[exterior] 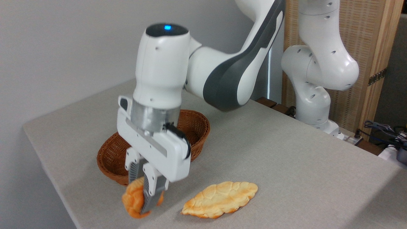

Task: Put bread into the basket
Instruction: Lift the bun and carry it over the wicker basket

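- The bread [135,198], a small round golden-orange bun, is nearest the camera, close to the front edge of the table [286,152], toward its left side.
- The gripper [142,190] is clamped on the bun: the two fingers [149,190] stand narrow, one on each side, and the bun sits tilted on its edge between them. Its lower rim hangs clear of the surface.
- Just beside it to the right, and apart from it, a flat leaf-shaped pale bread [220,199] lies on the surface, also near the front edge. It is not the piece in hand.
- The basket [197,127], oval reddish-brown wicker with low sides, stands just behind the gripper, nearer the left edge; the gripper body hides part of its front rim, and what shows of the inside looks empty.
- The step in hand appears to be carrying the gripped bun to the basket.
- To do it well: raise the bun until it clears the wicker rim before moving back, since the front wall is very close and a low path could knock the basket away.
- Keep the grip steady: the bun is tilted and may pivot between the fingers.
- Centre it over the open middle, lower it close to the bottom, and only then spread the fingers.
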